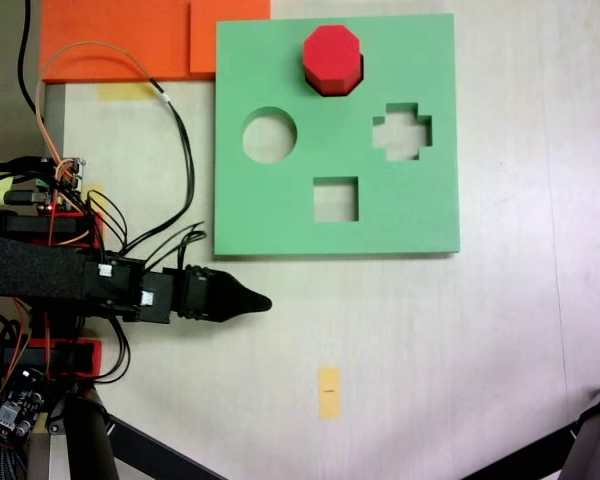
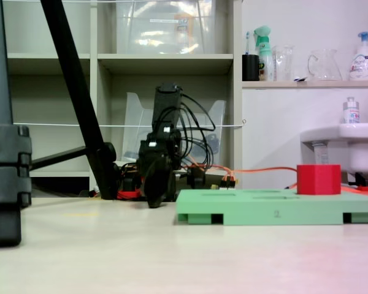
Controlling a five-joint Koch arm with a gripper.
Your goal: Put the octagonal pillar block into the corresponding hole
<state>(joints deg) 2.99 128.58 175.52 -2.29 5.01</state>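
In a fixed view from above, the arm reaches in from the left edge of the pale table, its black foam-wrapped link lying level and ending in the gripper, which comes to a single dark point just below the lower left corner of the green foam board; whether the jaws are together or apart cannot be told, since only one tip shows. Black and orange cables loop from the arm's base up along the board's left edge, and an orange foam sheet lies at the table's top left corner, touching the board's upper left corner. The board lies flat in the upper middle of the table, with a round cut-out at its left, a square cut-out near its lower edge and a cross-shaped cut-out at its right. The octagonal pillar block stands near the board's top edge, seated in the corresponding hole and rising above the board, well apart from the gripper. A small yellow tape strip lies on the table below the board. In a fixed view from table height, the gripper hangs low just left of the board, and the red block stands upright toward the board's right end.
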